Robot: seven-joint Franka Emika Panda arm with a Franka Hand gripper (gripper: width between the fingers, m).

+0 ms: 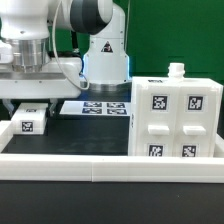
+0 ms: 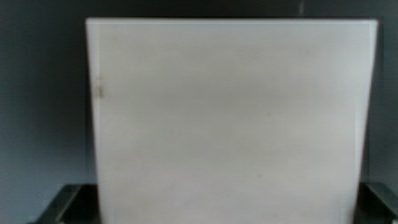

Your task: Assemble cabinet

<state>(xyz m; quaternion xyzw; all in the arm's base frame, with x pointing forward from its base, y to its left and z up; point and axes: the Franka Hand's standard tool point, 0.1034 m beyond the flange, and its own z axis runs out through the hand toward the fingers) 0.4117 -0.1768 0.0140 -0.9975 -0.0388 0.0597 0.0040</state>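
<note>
no letters or numbers can be read. square black-and-white tags (image 1: 158,101) stand on the cabinet (image 1: 175,122) and the marker board (image 1: 100,107).

Materials and finish, as observed.
Cabinet (image 1: 172,120): white plastic, smooth and matt, with printed black-and-white tags. Long low rail (image 1: 100,165): the same smooth matt white. Surface (image 1: 95,135): black, matt. The marker board (image 1: 100,106): thin, white, printed. Arm casing (image 1: 105,55): white, glossy. White panel (image 2: 222,120): smooth, matt.
</note>
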